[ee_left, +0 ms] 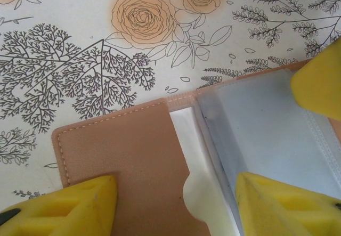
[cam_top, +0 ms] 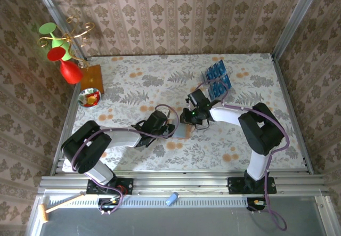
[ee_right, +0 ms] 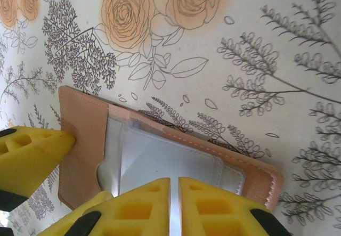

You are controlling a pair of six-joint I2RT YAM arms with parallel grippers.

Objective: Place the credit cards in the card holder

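Floral tablecloth (cam_top: 256, 87), card holder (ee_left: 138, 145) open (flat), left gripper (ee_left: 175, 187) spread, right gripper (ee_right: 174, 188) closed.

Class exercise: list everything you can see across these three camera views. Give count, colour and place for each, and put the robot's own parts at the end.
Thin rectangular plastic credit cards: several, bright blue, grouped at the table's far right.
Leather-like bifold card holder: one, salmon-brown, lying open at table centre.
Plastic goblets: apparently two, red and green, far left corner.
Wire stand: one, gold, holding the goblets.
Wooden board: one, orange-brown, far left.
Small patterned bowl: one, multicoloured, beside the board.
Floral tablecloth: one, pale with orange blooms, covering the table.
Small cylinder: one, blue, near ledge.
Left gripper: yellow fingers, open, over the card holder.
Right gripper: yellow fingers, shut, at the card holder.
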